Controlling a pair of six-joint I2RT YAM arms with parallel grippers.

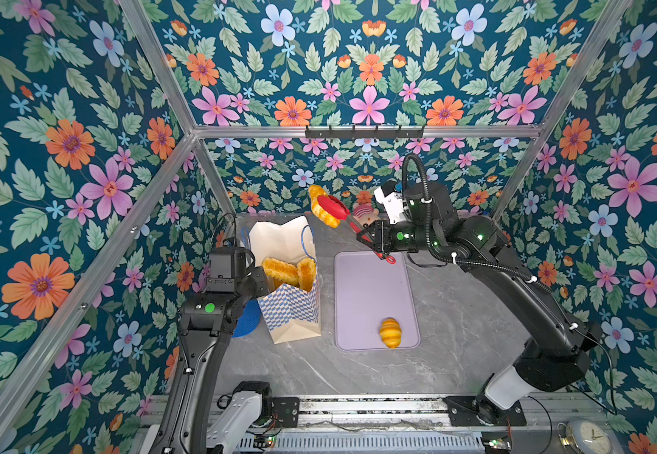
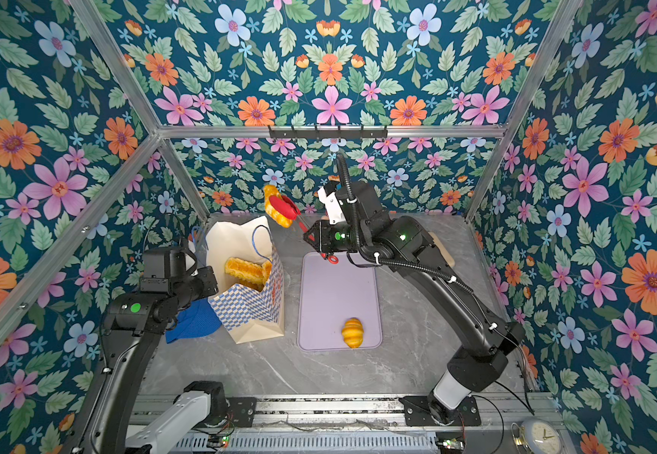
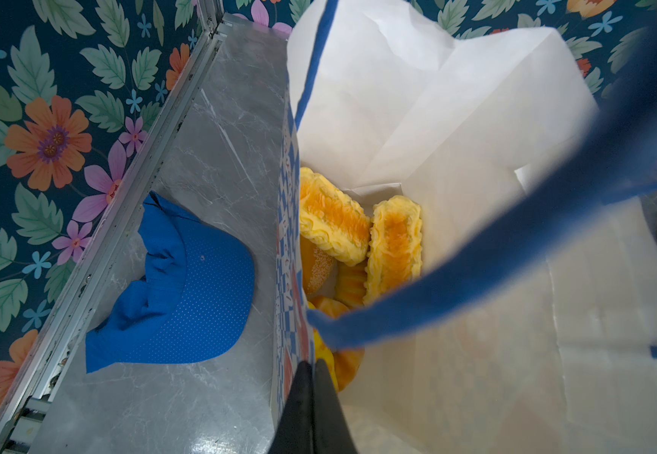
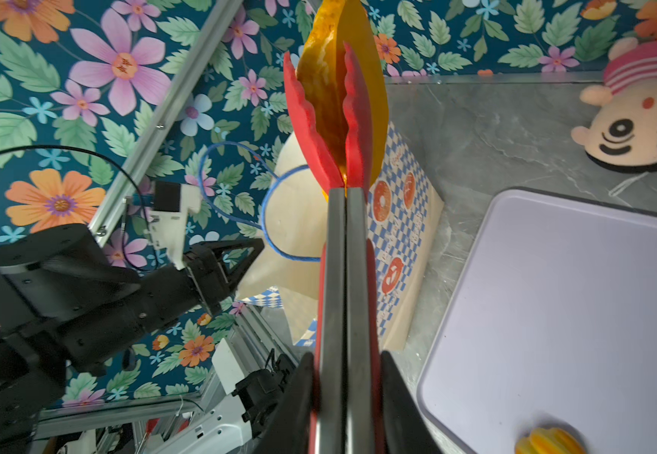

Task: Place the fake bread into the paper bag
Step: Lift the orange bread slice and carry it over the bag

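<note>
Glossy golden bread (image 1: 328, 221) held high in red tongs (image 1: 328, 205), far-right of the one bag (image 1: 291, 310).
Right gripper (image 1: 372, 238) clamps the tongs; left gripper (image 3: 313, 366) pinches the bag's left rim. One croissant (image 1: 390, 332) lies near on the single tray (image 1: 370, 283); two ridged loaves (image 3: 330, 220) top others inside.

Floral teal walls (image 1: 63, 188), aluminium frame (image 1: 240, 131), grey marble tabletop (image 1: 456, 314)

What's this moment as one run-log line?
left gripper: shut on paper bag rim | right gripper: shut on tongs clamping fake bread aloft | croissant: on tray
</note>
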